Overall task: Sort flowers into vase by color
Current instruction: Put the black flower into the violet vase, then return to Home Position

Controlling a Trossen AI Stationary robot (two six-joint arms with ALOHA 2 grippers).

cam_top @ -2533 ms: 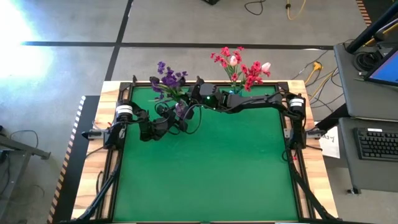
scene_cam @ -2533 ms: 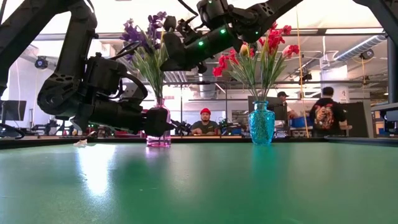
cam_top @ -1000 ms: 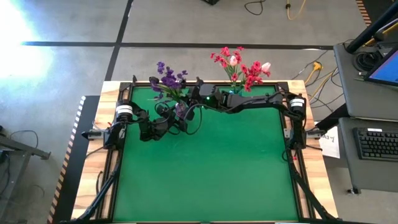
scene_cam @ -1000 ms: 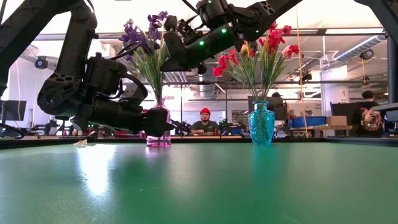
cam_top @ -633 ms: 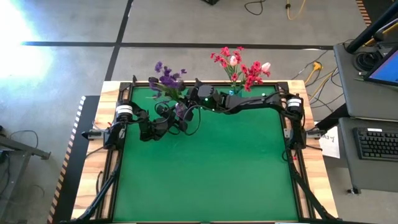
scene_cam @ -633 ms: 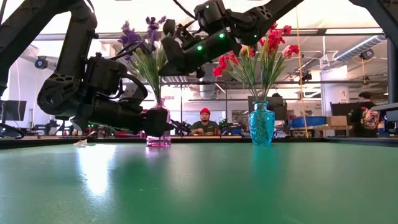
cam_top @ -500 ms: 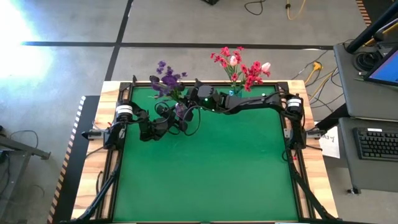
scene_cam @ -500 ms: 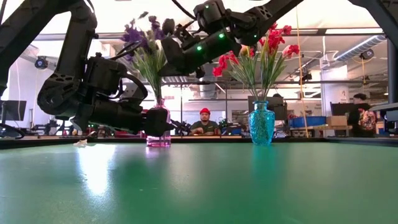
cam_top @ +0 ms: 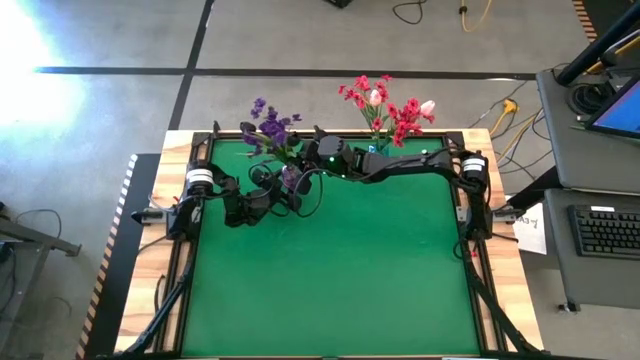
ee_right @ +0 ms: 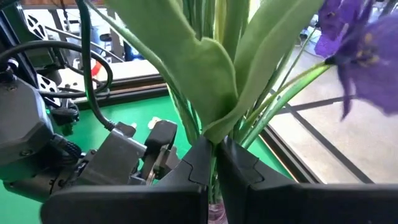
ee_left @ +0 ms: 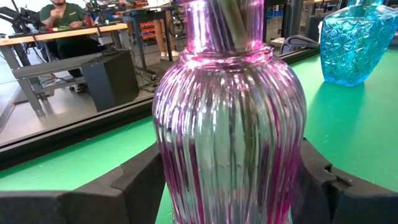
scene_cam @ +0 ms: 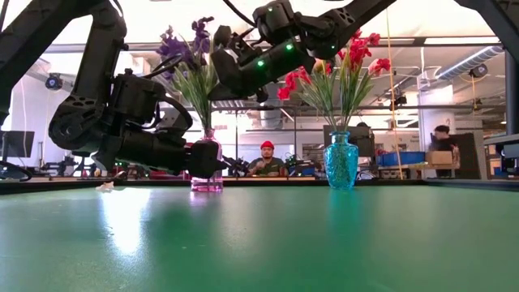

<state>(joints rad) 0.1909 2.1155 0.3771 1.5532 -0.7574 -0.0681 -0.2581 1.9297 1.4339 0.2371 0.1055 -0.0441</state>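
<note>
A pink ribbed glass vase (ee_left: 230, 124) stands on the green table (cam_top: 330, 270) near its far edge, and purple flowers (scene_cam: 182, 45) on green stems stand in it. My left gripper (ee_left: 230, 186) is at the vase's belly, one finger on each side. My right gripper (ee_right: 214, 152) is shut on a green stem of the purple flowers, well above the vase's mouth. To the right, a teal glass vase (scene_cam: 341, 162) holds red sprays and pale pink tulips (scene_cam: 357, 53). My left gripper holds the pink vase by its belly (ee_left: 180, 180), one finger against each side. The fingers come in level from the table's left. The vase stands upright with its base on the table. My right gripper pinches a green stem (ee_right: 214, 138) just below where the leaves fan out. One stem or several, I cannot tell. The fingers reach in from the table's right, slanting slightly down, across the stem. The stem stands upright and runs down toward the pink vase.
The teal vase (cam_top: 375, 148) stands just beside my right arm at the far edge. The near two thirds of the green table are bare. People and workbenches (scene_cam: 266, 162) show in the room beyond the far edge.
The purple blooms have swayed a little above the pink vase while my right gripper stays shut on the stem. The pink vase has kept its place.
</note>
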